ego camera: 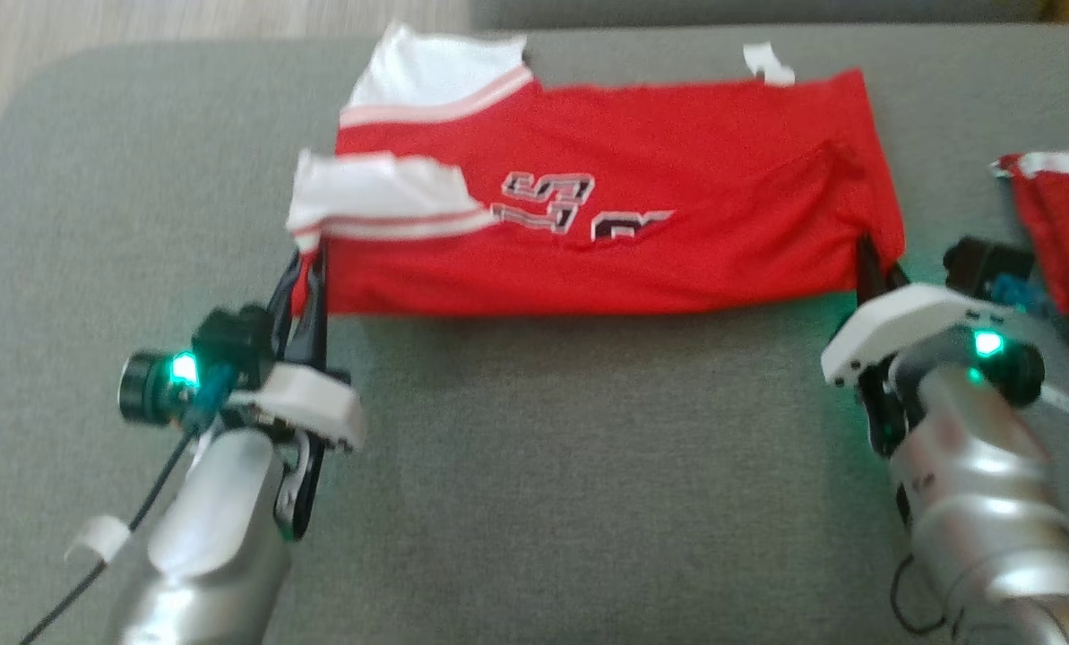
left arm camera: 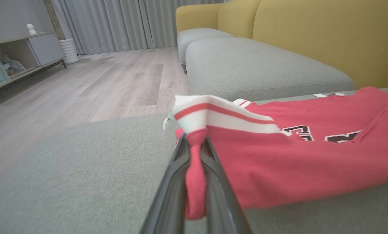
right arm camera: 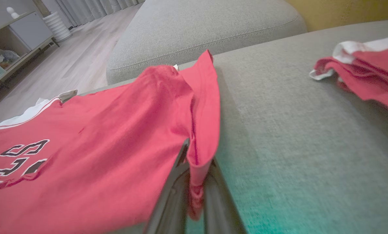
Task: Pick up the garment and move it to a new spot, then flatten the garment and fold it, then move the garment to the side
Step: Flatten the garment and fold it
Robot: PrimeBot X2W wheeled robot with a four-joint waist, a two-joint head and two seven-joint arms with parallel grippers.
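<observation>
The left gripper [left arm camera: 195, 143] is closed tight on the garment's near-left corner, a pinch of red cloth being squeezed between its two dark fingers just below a turned-over white band with a red stripe [ego camera: 382, 202]. The right gripper [right arm camera: 195, 159] is likewise clamped shut on the near-right corner, where a fold of red hem is raised into a small ridge above the jaws. Between the two grips the garment [ego camera: 633, 233], a red jersey with dark lettering [ego camera: 570, 210], is spread as a wide band across the far half of the grey cushion [ego camera: 534, 484], its far edge close to the cushion's far edge and its near edge about midway across. With both near corners held, the step in hand is judged to be a pull of the near edge toward the robot to unfold the cloth. For this to be done well, both corners should be raised together and to the same height, so that the near edge is drawn straight without the cloth being dragged off its spot. The edge should then be carried toward the robot and laid parallel to the far edge before either grip is let go. The flipped white band at the left corner is likely to bunch and may need smoothing. A second red garment [ego camera: 1063, 224] near the cushion's right edge should be given room by the right arm.
</observation>
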